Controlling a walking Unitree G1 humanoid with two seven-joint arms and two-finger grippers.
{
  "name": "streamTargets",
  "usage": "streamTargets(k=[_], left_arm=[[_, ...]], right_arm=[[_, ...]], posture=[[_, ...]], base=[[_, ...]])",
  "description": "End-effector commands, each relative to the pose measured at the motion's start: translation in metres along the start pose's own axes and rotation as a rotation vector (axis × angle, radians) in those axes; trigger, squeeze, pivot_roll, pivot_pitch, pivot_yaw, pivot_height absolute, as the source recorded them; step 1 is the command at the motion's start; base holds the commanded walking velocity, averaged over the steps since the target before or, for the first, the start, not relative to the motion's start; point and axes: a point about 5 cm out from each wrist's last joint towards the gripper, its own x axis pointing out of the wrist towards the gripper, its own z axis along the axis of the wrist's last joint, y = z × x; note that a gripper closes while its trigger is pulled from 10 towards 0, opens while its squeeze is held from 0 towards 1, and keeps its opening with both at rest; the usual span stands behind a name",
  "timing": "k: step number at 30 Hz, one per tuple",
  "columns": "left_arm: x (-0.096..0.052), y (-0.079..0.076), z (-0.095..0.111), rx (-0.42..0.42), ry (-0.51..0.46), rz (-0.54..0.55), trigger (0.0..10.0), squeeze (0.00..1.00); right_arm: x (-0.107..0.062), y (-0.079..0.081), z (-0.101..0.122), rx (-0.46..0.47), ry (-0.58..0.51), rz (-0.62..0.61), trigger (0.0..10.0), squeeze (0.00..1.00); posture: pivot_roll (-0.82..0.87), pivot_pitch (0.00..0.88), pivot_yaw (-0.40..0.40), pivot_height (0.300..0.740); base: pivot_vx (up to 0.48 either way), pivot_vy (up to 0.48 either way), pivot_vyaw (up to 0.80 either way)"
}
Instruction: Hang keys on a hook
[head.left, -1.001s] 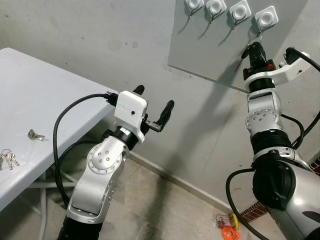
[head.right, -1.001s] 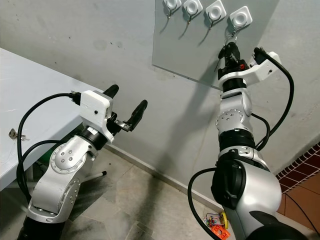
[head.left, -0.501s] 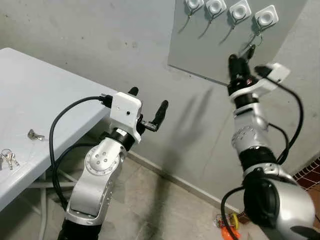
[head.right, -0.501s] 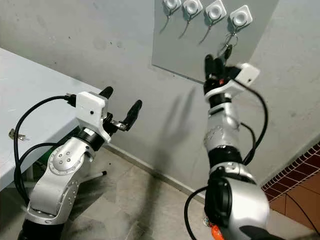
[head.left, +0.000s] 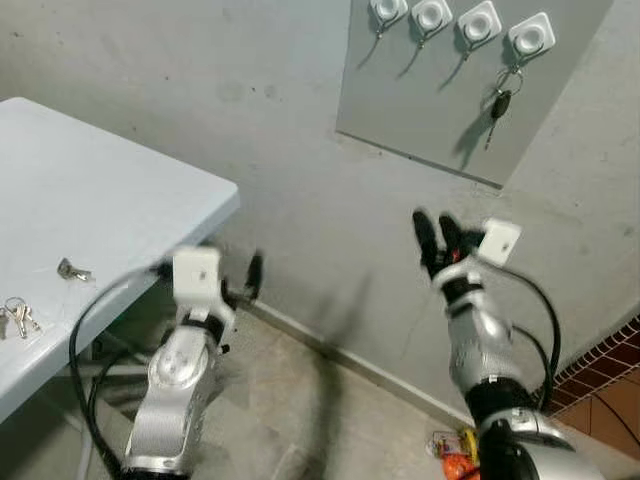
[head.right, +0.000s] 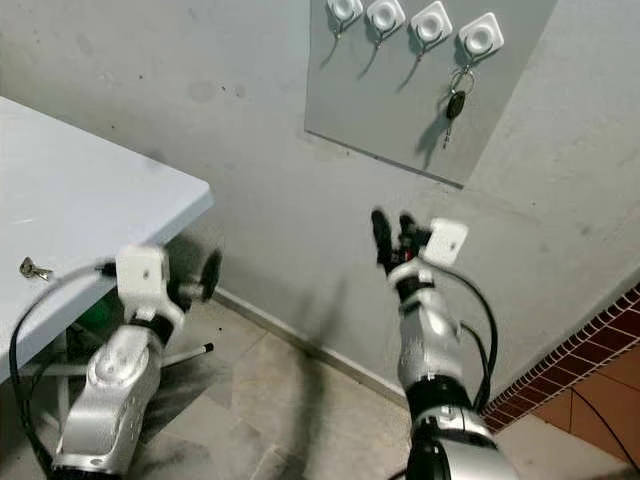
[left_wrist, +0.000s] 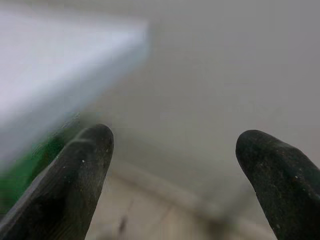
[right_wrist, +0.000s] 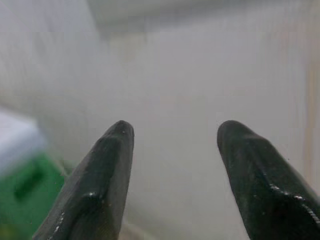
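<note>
Light was even and fairly bright, and soft shadows fell down-left on the grey concrete wall (head.left: 250, 90). Both silver arms showed motion blur. Wrist views were hazy, with backgrounds out of focus behind sharper black fingertips (left_wrist: 80, 165).

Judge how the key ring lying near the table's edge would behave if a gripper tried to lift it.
The key ring holds several loose keys, so it would probably dangle and swing rather than stay stiff. It looks like thin metal, likely light. Lying flat on the smooth white table, it may skid when pinched.
</note>
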Motion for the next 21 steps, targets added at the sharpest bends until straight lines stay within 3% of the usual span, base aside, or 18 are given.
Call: streamTargets(k=[1, 2, 4, 5, 6, 7, 8, 9, 13, 16, 17, 21], left_arm=[[-0.002, 0.004, -0.020, 0.004, 0.048, 0.038, 10.0, 0.00], [-0.005, 0.003, -0.036, -0.024, 0.097, 0.002, 10.0, 0.00], [-0.009, 0.004, -0.051, 0.033, 0.150, 0.014, 10.0, 0.00], [-0.012, 0.005, -0.059, 0.008, 0.174, 0.013, 10.0, 0.00], [-0.014, 0.005, -0.065, -0.017, 0.187, 0.012, 10.0, 0.00], [-0.017, 0.005, -0.073, 0.005, 0.220, 0.011, 10.0, 0.00], [-0.023, 0.006, -0.089, 0.058, 0.286, 0.015, 10.0, 0.00], [-0.023, 0.006, -0.089, 0.058, 0.286, 0.015, 10.0, 0.00], [-0.043, 0.006, -0.122, 0.044, 0.432, 0.026, 10.0, 0.00], [-0.052, 0.007, -0.133, 0.029, 0.498, 0.049, 10.0, 0.00], [-0.061, 0.007, -0.142, -0.003, 0.545, 0.075, 10.0, 0.00], [-0.075, 0.007, -0.155, -0.006, 0.623, 0.091, 10.0, 0.00]], right_arm=[[-0.009, -0.002, -0.015, -0.074, 0.071, 0.004, 10.0, 1.00], [-0.018, -0.004, -0.028, -0.082, 0.129, -0.002, 10.0, 1.00], [-0.029, -0.007, -0.044, -0.125, 0.217, -0.010, 10.0, 1.00], [-0.036, -0.008, -0.051, -0.159, 0.258, -0.013, 10.0, 0.92], [-0.040, -0.009, -0.056, -0.184, 0.284, -0.014, 10.0, 0.92], [-0.048, -0.010, -0.065, -0.202, 0.336, -0.014, 10.0, 0.23], [-0.061, -0.013, -0.080, -0.200, 0.433, -0.010, 10.0, 0.00], [-0.061, -0.013, -0.080, -0.200, 0.433, -0.010, 10.0, 0.00], [-0.097, -0.020, -0.111, -0.255, 0.649, -0.032, 10.0, 0.00], [-0.111, -0.025, -0.120, -0.253, 0.726, -0.059, 10.0, 0.00], [-0.126, -0.033, -0.127, -0.288, 0.796, -0.101, 10.0, 0.00], [-0.144, -0.041, -0.133, -0.308, 0.871, -0.136, 10.0, 0.00]], posture=[[0.00, 0.030, -0.026, 0.740], [0.00, 0.030, -0.026, 0.740], [0.00, 0.025, -0.026, 0.740], [0.00, 0.023, -0.027, 0.740], [0.00, 0.023, -0.027, 0.740], [0.00, 0.019, -0.029, 0.740], [0.00, 0.017, -0.029, 0.740], [0.00, 0.017, -0.029, 0.740], [0.00, 0.006, -0.037, 0.740], [0.01, 0.000, -0.042, 0.740], [0.01, 0.000, -0.041, 0.740], [0.01, 0.000, -0.045, 0.740]], base=[[0.000, 0.000, 0.00], [0.000, 0.000, 0.00], [0.000, 0.000, 0.00], [0.000, 0.000, 0.00], [0.000, 0.000, 0.00], [0.000, 0.000, 0.00], [0.000, 0.000, 0.00], [0.000, 0.000, 0.00], [0.000, 0.000, 0.00], [0.000, 0.000, 0.00], [0.000, 0.000, 0.00], [0.000, 0.000, 0.00]])
